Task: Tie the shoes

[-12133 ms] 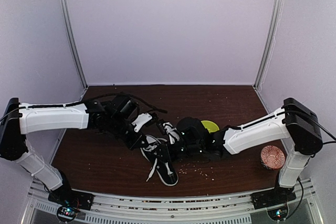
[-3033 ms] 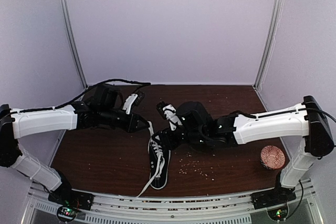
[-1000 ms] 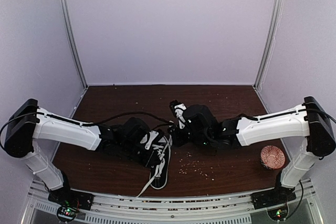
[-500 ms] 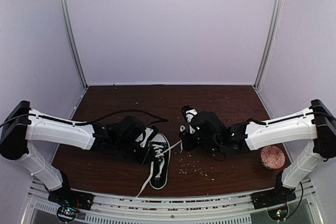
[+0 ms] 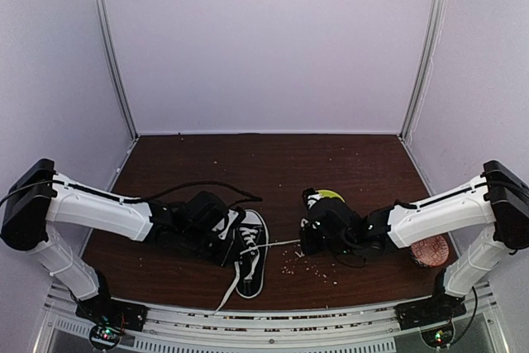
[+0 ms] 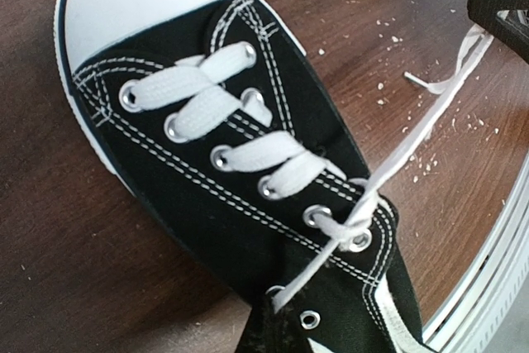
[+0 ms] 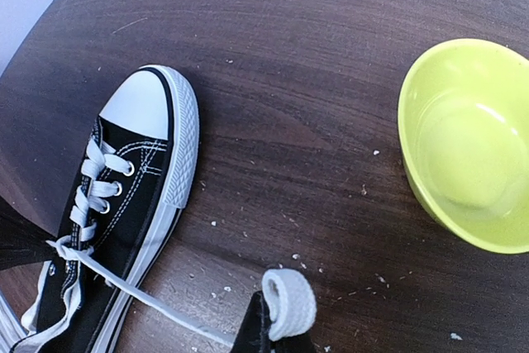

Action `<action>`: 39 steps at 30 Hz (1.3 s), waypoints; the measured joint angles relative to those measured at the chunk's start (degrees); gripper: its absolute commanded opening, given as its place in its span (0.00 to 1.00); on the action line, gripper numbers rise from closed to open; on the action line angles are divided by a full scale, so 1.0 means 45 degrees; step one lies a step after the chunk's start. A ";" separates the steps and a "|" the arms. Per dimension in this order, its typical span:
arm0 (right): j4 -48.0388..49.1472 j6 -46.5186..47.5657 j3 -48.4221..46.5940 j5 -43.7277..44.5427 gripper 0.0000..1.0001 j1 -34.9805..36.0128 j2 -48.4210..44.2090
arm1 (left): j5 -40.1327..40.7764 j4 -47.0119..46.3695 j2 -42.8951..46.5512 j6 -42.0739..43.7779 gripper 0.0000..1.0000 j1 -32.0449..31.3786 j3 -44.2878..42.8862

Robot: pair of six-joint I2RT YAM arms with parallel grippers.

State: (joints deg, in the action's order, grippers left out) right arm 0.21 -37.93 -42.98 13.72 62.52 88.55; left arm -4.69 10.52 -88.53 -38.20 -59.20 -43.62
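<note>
A black sneaker (image 5: 250,255) with a white toe cap lies at the front middle of the table, toe pointing away. It fills the left wrist view (image 6: 240,171) and shows at the left of the right wrist view (image 7: 124,196). My left gripper (image 5: 226,241) sits at the shoe's left side, shut on a white lace (image 6: 331,245) at the top eyelets (image 6: 277,320). My right gripper (image 5: 303,241) is to the right of the shoe, shut on a folded bit of the other lace (image 7: 289,303). That lace (image 5: 279,244) runs taut from the shoe to it.
A lime green bowl (image 5: 331,197) stands just behind my right gripper, also in the right wrist view (image 7: 471,146). A patterned bowl (image 5: 429,247) sits at the front right. A loose lace end (image 5: 228,293) trails to the table's front edge. Crumbs (image 5: 310,264) lie near the right gripper.
My right gripper has moved right, pulling its lace taut away from the shoe. The left gripper stays at the shoe's left side.
</note>
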 measured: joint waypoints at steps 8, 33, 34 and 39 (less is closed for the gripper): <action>0.0170 -0.0053 0.0044 -0.0223 0.00 -0.0311 -0.0068 | -0.0034 -0.0107 0.0131 -0.0005 0.18 0.0000 0.0053; 0.0461 0.0437 -0.1049 -0.1481 0.00 -0.0767 0.0151 | -0.0500 -0.1025 0.0874 -0.0617 0.00 0.0107 0.0797; 0.0563 0.0510 -0.1413 -0.1695 0.00 -0.0845 0.0321 | -0.0466 -0.1098 0.1059 -0.0476 0.00 0.0107 0.0797; 0.1268 0.0724 -0.3939 -0.3356 0.03 -0.0971 0.1909 | -0.0491 -0.2293 0.1413 -0.0078 0.00 0.0107 0.0787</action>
State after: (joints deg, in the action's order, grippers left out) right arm 5.91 -34.68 -60.71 -1.39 58.15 97.14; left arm -6.90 0.21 -82.17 -38.54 -58.72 -40.07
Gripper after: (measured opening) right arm 0.012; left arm 0.009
